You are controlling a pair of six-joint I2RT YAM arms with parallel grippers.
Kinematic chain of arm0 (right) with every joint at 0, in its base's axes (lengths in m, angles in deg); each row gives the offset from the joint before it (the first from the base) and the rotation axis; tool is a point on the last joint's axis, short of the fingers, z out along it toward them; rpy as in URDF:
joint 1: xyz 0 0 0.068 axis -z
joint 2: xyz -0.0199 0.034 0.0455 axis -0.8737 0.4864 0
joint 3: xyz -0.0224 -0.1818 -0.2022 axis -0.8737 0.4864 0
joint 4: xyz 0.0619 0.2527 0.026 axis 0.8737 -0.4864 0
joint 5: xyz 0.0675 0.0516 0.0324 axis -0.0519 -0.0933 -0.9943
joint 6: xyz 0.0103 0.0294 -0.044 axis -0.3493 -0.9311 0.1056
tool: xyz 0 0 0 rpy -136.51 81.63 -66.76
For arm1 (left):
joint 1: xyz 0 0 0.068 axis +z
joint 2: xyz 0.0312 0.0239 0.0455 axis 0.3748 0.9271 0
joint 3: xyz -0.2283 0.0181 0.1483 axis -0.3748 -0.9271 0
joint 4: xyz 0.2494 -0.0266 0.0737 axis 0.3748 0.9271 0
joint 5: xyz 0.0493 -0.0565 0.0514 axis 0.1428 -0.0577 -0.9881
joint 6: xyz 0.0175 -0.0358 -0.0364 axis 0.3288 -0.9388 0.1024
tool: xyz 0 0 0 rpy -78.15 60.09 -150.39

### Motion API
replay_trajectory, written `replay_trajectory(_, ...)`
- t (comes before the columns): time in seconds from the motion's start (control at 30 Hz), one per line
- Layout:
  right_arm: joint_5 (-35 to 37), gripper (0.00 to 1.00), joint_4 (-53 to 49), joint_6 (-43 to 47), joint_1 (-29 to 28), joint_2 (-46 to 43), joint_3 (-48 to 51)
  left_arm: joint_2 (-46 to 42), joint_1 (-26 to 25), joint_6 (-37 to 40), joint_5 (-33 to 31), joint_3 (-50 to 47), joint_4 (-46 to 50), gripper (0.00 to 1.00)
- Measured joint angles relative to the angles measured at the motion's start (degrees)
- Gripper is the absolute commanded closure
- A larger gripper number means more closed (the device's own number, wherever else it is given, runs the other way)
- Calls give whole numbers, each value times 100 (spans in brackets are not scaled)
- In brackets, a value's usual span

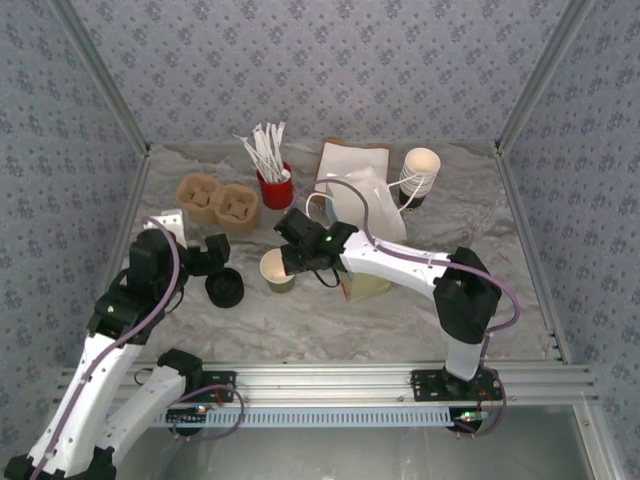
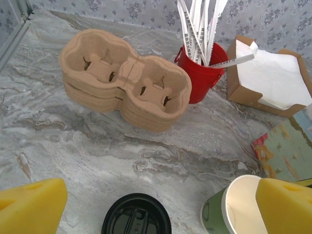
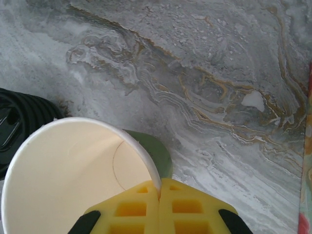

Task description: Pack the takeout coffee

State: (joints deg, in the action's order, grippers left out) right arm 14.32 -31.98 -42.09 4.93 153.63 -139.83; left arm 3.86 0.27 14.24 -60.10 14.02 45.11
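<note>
Nearest the bases, the left gripper (image 2: 161,187) hangs high over the table (image 2: 73,146) with its yellow fingers spread wide and nothing between them. A black lid (image 2: 136,214) lies below and ahead of it; from overhead it looks like the top of a small pile of lids. Just to the right of that pile is the cup (image 1: 277,271), olive green outside and cream inside, with no lid on it and no drink to be seen in it. The right gripper (image 3: 159,192) is pinched tight on the cup's rim, one finger inside the wall and one outside, on the side away from the lids, with its arm lying off to the right. The cup looks slightly tipped, and I cannot tell whether its base rests on the table or hangs a little clear of it. As I judge it, the cup will be very light and thin-walled. A pinch on the rim can carry it, but the paper may dent or go oval there, which would make a lid harder to seat, and the cup may swing on so small a hold. Once lidded, a grip around the body just under the rolled rim should be steadier. Close behind the right gripper stands the white paper bag (image 1: 380,205). Farther back are the cardboard cup carriers (image 2: 126,80), the red pot of stirrers (image 2: 202,73), the box of napkins (image 2: 273,78) and, far right, a stack of lidless cups (image 1: 420,175).
</note>
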Motion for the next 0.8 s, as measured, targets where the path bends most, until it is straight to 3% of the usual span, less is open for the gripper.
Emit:
replay_trajectory(0.2, -79, 98, 184, -129, 107, 107, 118, 35, 0, -83, 111, -125, -72, 1)
replay_trajectory(0.57, -90, 70, 179, -166, 114, 177, 114, 411, 0, -131, 212, -125, -50, 1)
replay_trajectory(0.8, -83, 61, -175, -127, 114, 179, -297, 428, 0, -256, 188, -125, 151, 1)
